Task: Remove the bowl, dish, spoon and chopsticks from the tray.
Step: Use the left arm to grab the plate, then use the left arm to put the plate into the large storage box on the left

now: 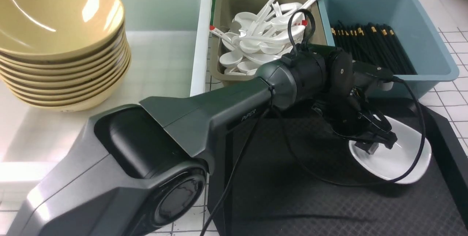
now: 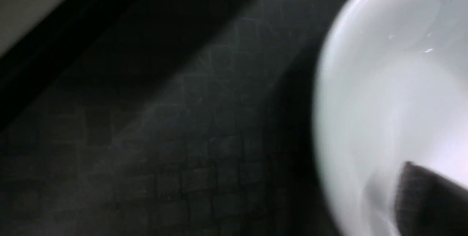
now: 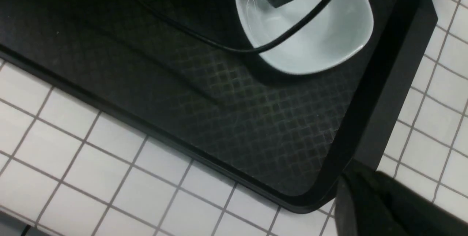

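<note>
Dish (image 1: 398, 163), white, on tray (image 1: 292, 192), rim at left tool (image 1: 373, 146) tips; clamped or apart, cannot tell. Advise seating rim deep in jaws, lifting level.

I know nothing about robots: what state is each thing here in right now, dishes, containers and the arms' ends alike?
dish: upright, empty, on the tray.
left end effector: one finger inside the dish, grip unclear.
right end effector: shut.
tray: flat, only the dish seen on it.
bowls: stacked upright in the white tub.
spoons: piled in the tan bin.
chopsticks: lying in the blue bin.
</note>
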